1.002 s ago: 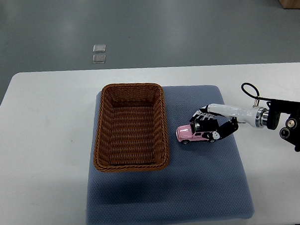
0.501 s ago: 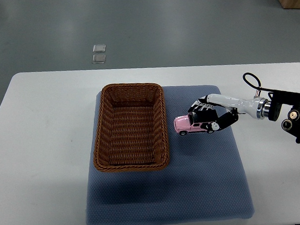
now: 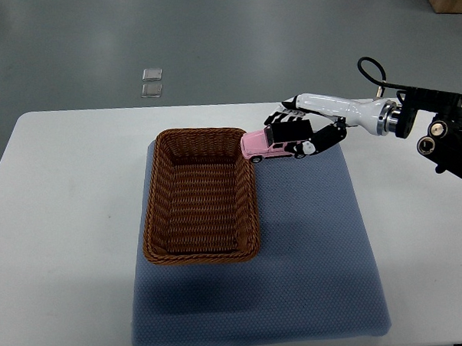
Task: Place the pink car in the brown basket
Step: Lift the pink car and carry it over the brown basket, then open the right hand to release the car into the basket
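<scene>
The right hand [image 3: 298, 134] reaches in from the right edge of the picture, its white forearm and dark wrist joint trailing behind it; its black and white fingers [image 3: 288, 119] are curled around the pink car [image 3: 264, 146] and clamp it from above and from the side; the car sits under the fingers, with its front end sticking out past the fingertips toward the left; the car is held up off the surface, tilted a little, its nose just over the upper right corner of the brown basket [image 3: 202, 195]; the rest of the car lies outside the rim, above the blue mat [image 3: 312, 253]; the basket rests on the left part of the mat, and the mat lies on the white table [image 3: 67, 235]; two small clear squares [image 3: 151, 83] lie on the grey floor beyond the table.
</scene>
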Controlling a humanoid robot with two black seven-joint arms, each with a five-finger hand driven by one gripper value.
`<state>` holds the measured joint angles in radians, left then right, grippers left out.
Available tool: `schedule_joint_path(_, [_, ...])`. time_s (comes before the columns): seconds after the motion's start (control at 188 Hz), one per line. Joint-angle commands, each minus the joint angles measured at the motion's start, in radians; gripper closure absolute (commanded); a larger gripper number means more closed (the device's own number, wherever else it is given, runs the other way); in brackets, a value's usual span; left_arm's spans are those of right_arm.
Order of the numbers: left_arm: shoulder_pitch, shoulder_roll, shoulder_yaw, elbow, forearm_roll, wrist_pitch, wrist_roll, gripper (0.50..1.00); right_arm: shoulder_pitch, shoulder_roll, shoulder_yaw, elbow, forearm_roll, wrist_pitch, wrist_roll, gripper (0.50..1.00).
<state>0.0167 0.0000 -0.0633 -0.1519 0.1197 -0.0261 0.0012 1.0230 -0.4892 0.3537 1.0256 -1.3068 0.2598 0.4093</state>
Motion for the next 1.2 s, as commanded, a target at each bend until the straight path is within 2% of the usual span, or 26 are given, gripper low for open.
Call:
schedule_joint_path(0.0, [0.000,0.000,0.000,0.000,0.000,0.000,0.000,0.500,0.022,0.070,-0.002,-0.001,-0.003,0.003,-0.024,1.000])
schedule_joint_path(0.208, [0.000,0.000,0.000,0.000,0.000,0.000,0.000,0.500,0.020,0.242,-0.010,-0.045,-0.016,-0.002,-0.064,1.000])
schedule_joint_path(0.405, [0.000,0.000,0.000,0.000,0.000,0.000,0.000,0.500,0.009,0.337,-0.018,-0.128,-0.016,-0.008,-0.089,1.000])
schedule_joint_path(0.517, [0.000,0.000,0.000,0.000,0.000,0.000,0.000,0.500,-0.004,0.356,-0.016,-0.145,-0.012,-0.011,-0.090,0.998])
schedule_joint_path(0.592, [0.000,0.000,0.000,0.000,0.000,0.000,0.000,0.500,-0.014,0.357,-0.016,-0.157,-0.003,-0.011,-0.090,0.883])
schedule_joint_path(0.608, [0.000,0.000,0.000,0.000,0.000,0.000,0.000,0.500,-0.015,0.357,-0.016,-0.159,-0.003,-0.011,-0.089,0.838])
schedule_joint_path(0.613, [0.000,0.000,0.000,0.000,0.000,0.000,0.000,0.500,-0.015,0.357,-0.016,-0.159,-0.003,-0.011,-0.089,0.838])
schedule_joint_path(0.618, [0.000,0.000,0.000,0.000,0.000,0.000,0.000,0.500,-0.017,0.357,-0.016,-0.159,-0.002,-0.013,-0.089,0.810])
schedule_joint_path(0.624, [0.000,0.000,0.000,0.000,0.000,0.000,0.000,0.500,-0.017,0.357,-0.016,-0.159,-0.002,-0.013,-0.089,0.810])
schedule_joint_path(0.629, [0.000,0.000,0.000,0.000,0.000,0.000,0.000,0.500,-0.018,0.357,-0.016,-0.160,-0.002,-0.013,-0.089,0.777])
schedule_joint_path(0.634, [0.000,0.000,0.000,0.000,0.000,0.000,0.000,0.500,-0.018,0.357,-0.016,-0.160,-0.002,-0.013,-0.089,0.777])
schedule_joint_path(0.64, [0.000,0.000,0.000,0.000,0.000,0.000,0.000,0.500,-0.020,0.357,-0.016,-0.160,-0.002,-0.013,-0.087,0.748])
schedule_joint_path(0.645, [0.000,0.000,0.000,0.000,0.000,0.000,0.000,0.500,-0.020,0.357,-0.016,-0.160,-0.002,-0.013,-0.087,0.748])
schedule_joint_path(0.661, [0.000,0.000,0.000,0.000,0.000,0.000,-0.001,0.500,-0.023,0.357,-0.016,-0.162,0.000,-0.013,-0.087,0.703])
schedule_joint_path(0.693, [0.000,0.000,0.000,0.000,0.000,0.000,-0.001,0.500,-0.026,0.357,-0.016,-0.162,0.000,-0.013,-0.087,0.673])
schedule_joint_path(0.757, [0.000,0.000,0.000,0.000,0.000,0.000,0.000,0.500,-0.032,0.357,-0.015,-0.162,0.003,-0.011,-0.087,0.640])
schedule_joint_path(1.002, [0.000,0.000,0.000,0.000,0.000,0.000,0.000,0.500,-0.049,0.333,0.007,-0.163,0.035,-0.010,-0.087,0.638])
schedule_joint_path(1.194, [0.000,0.000,0.000,0.000,0.000,0.000,0.000,0.500,-0.049,0.248,0.087,-0.168,0.391,0.010,-0.093,0.636])
